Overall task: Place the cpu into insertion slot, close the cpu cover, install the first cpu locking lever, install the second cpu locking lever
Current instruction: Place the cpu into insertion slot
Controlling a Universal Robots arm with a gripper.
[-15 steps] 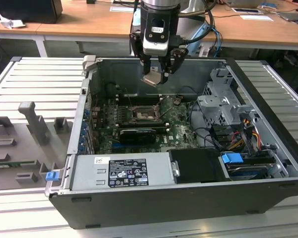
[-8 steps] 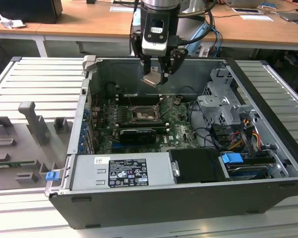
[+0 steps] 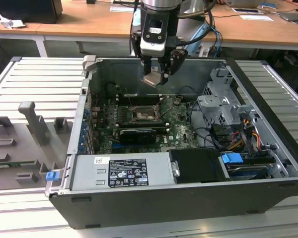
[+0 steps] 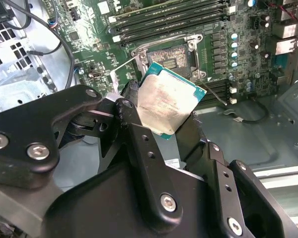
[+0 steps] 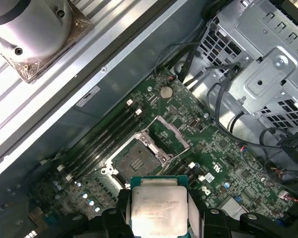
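Note:
My gripper (image 3: 155,78) hangs over the open computer case, shut on the cpu (image 3: 152,80), a flat square chip with a silvery-beige top. In both wrist views the cpu (image 4: 168,104) (image 5: 158,206) sits tilted between the black fingers (image 4: 136,129), in the air and apart from the board. Below it on the green board lies the insertion slot (image 3: 140,115) (image 4: 170,58) (image 5: 133,161), a dark square socket with a silver rim and nothing in it. In the first wrist view the cpu cover (image 5: 175,131) stands swung open beside the socket. A thin wire lever (image 4: 123,67) sticks up near it.
Memory sticks (image 4: 169,20) run along one side of the socket. A long black card (image 3: 137,135) lies in front of it. The grey power supply (image 3: 121,171) fills the case's near side and a metal drive cage (image 3: 223,106) with cables stands at the exterior view's right. Grey fixtures (image 3: 32,124) sit outside the case.

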